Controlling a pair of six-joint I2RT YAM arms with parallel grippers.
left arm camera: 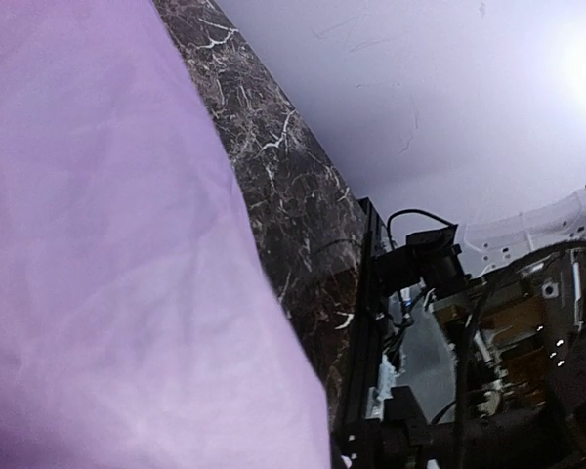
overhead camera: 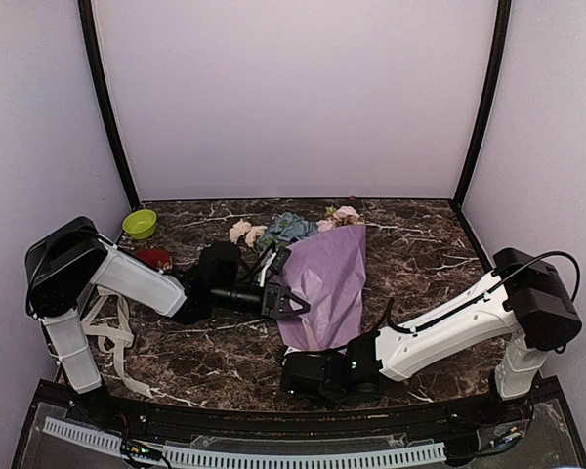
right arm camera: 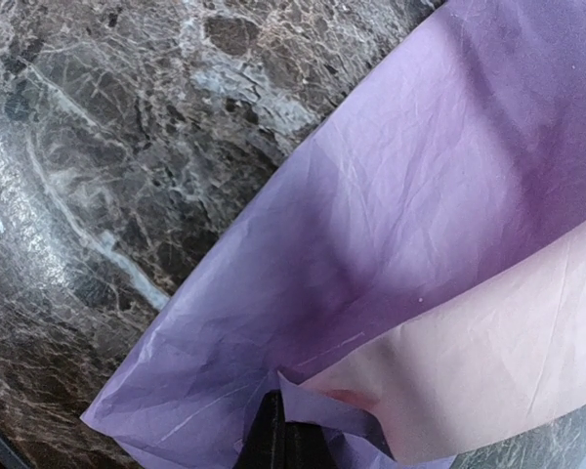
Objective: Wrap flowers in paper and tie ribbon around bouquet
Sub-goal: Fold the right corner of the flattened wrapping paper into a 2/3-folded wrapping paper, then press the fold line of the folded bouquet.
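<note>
Where the right gripper [right arm camera: 277, 430] stood pinched together on the lower edge of the paper [right arm camera: 400, 225], the left gripper [overhead camera: 295, 304] sat at its left side, open or closed I could not tell; the flowers [overhead camera: 285, 231] poked out at the far end.

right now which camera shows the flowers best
Top external: the flowers lie at the far end of the paper, with pink, cream and blue heads visible. Both wrist views show paper and the table, no flowers.
</note>
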